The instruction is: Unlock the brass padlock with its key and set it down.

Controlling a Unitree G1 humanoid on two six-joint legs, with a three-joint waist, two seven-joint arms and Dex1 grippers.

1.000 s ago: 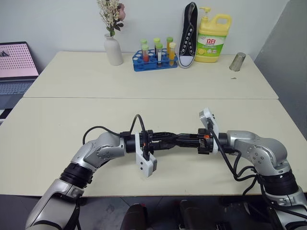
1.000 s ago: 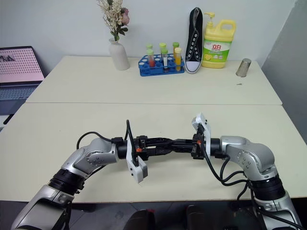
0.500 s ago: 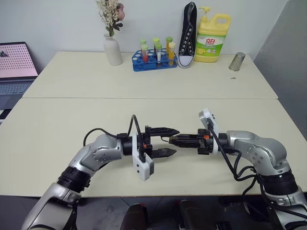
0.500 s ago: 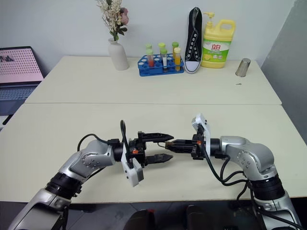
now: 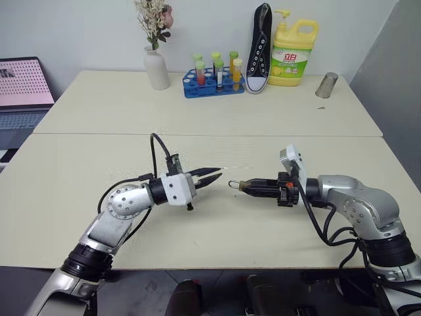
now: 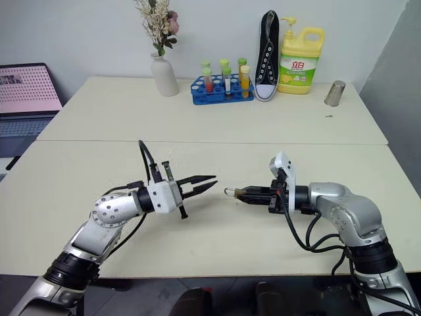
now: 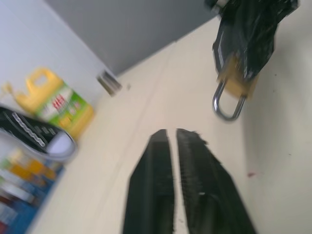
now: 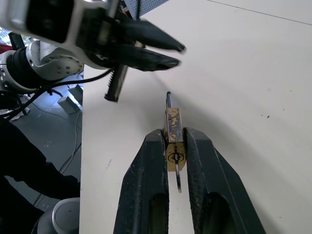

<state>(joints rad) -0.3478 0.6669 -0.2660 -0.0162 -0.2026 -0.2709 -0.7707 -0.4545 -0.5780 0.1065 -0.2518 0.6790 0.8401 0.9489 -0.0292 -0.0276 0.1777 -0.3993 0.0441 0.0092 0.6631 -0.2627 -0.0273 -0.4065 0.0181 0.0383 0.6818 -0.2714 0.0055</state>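
Observation:
My right gripper (image 5: 245,186) is shut on the brass padlock (image 8: 173,127), held level a little above the cream table (image 5: 197,224). The thin silvery shackle (image 5: 233,184) points toward my left gripper. On the padlock's keyhole face (image 8: 175,157) a thin silvery piece, seemingly the key (image 8: 178,183), sticks out between the fingers. My left gripper (image 5: 214,174) is shut with nothing in it. It points at the shackle from a short gap away. The left wrist view shows the padlock (image 7: 237,80) hanging from the right gripper's black fingers (image 7: 248,39).
Along the table's far edge stand a white vase (image 5: 156,68), a blue test-tube rack (image 5: 212,82), a black sneaker (image 5: 258,47), a yellow detergent bottle (image 5: 291,52) and a metal cup (image 5: 325,84). A laptop (image 5: 23,89) sits at the far left.
My left gripper was joined to the right gripper's tips, then opened, drew back to the left, rolled over and shut empty. The right gripper kept still with the padlock.

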